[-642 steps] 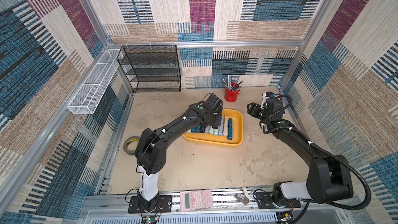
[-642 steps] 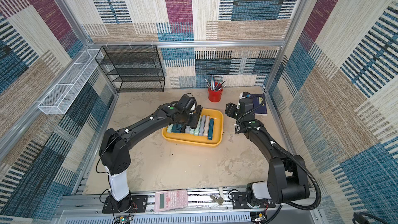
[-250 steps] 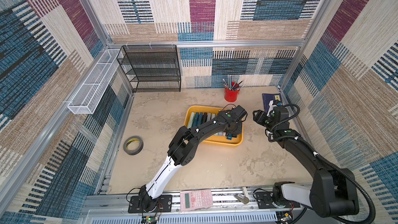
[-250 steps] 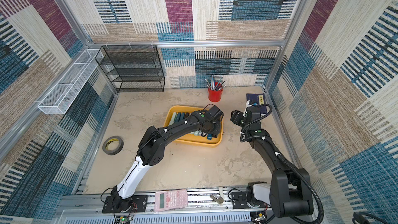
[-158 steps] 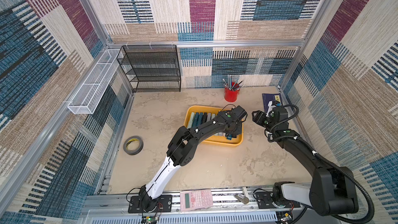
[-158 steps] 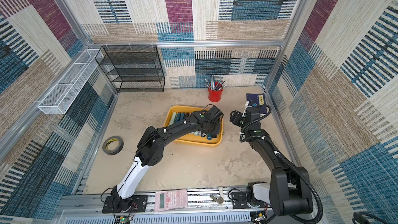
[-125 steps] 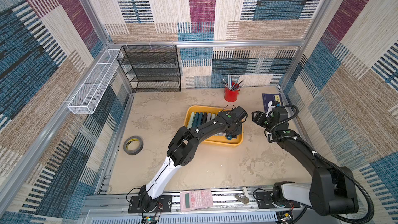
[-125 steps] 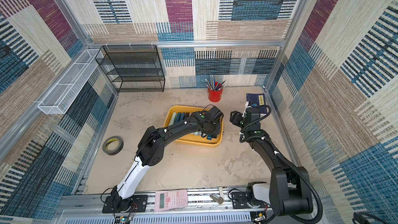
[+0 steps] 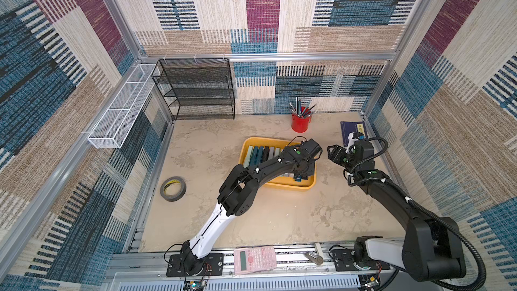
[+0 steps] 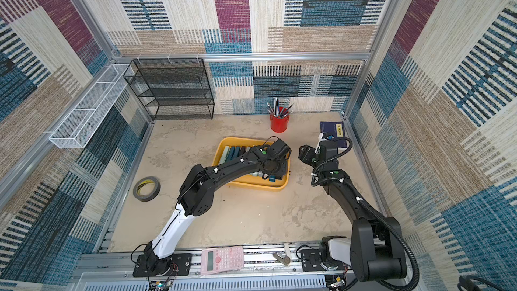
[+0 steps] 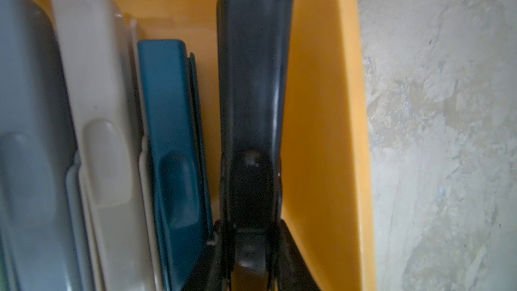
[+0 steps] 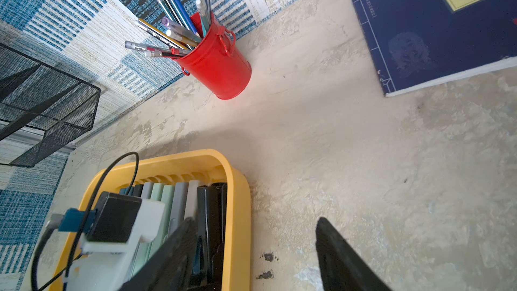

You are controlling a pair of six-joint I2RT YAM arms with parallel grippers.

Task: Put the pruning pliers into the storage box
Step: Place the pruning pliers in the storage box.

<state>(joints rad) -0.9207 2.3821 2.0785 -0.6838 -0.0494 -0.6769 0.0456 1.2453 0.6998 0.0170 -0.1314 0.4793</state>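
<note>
Both arms are black with white base links. The left arm (image 9: 268, 167) bears a green dot (image 9: 298, 152); ribbed black cable (image 9: 447, 223) runs along the right arm (image 9: 391, 195).

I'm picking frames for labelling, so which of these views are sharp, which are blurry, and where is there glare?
Left wrist view: soft throughout; a pale sheen streak runs down the black pliers held in the left pincer. Right wrist view: red pen cup and blue book crisp, the right pincer dark and blurred. Both top views: sharp and evenly lit, no glare on the storage box.
</note>
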